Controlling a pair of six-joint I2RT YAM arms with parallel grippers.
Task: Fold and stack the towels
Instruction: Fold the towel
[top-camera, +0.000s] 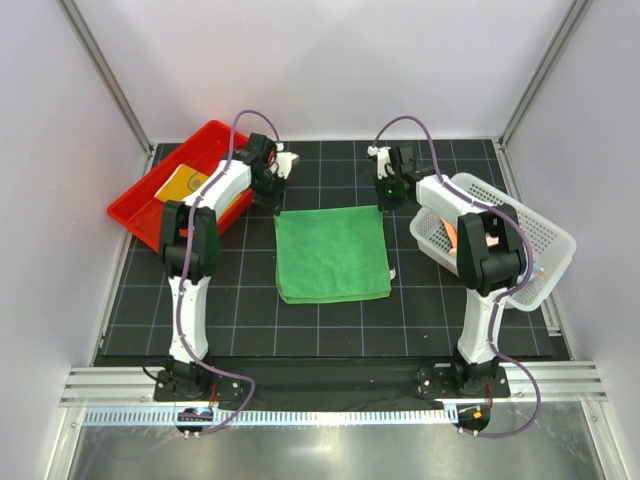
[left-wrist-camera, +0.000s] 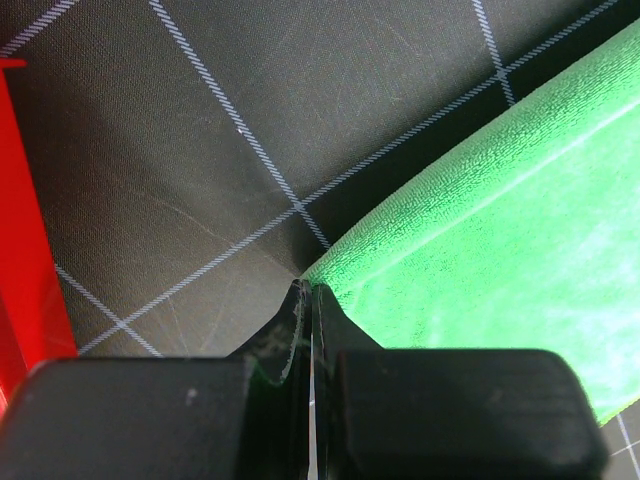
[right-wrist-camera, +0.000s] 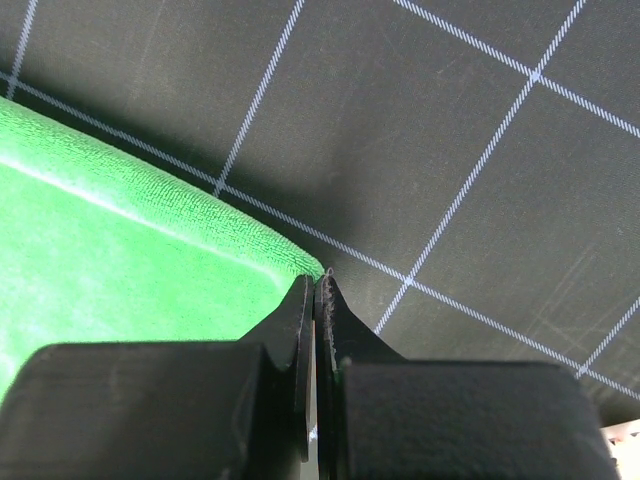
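Note:
The green towel (top-camera: 332, 252) lies flat in the middle of the black grid mat, and its near edge shows layers. My left gripper (top-camera: 275, 202) is shut at its far left corner; in the left wrist view the closed tips (left-wrist-camera: 308, 292) pinch the corner of the green cloth (left-wrist-camera: 500, 250). My right gripper (top-camera: 383, 204) is shut at the far right corner, tips (right-wrist-camera: 320, 282) on the green cloth (right-wrist-camera: 110, 260). The yellow-orange towel (top-camera: 186, 183) lies in the red tray. A bit of orange cloth (top-camera: 452, 236) shows in the white basket, mostly hidden by my right arm.
The red tray (top-camera: 150, 200) stands at the far left, partly under my left arm. The white perforated basket (top-camera: 530, 250) stands at the right edge of the mat. White walls and metal frame posts close in the back and sides.

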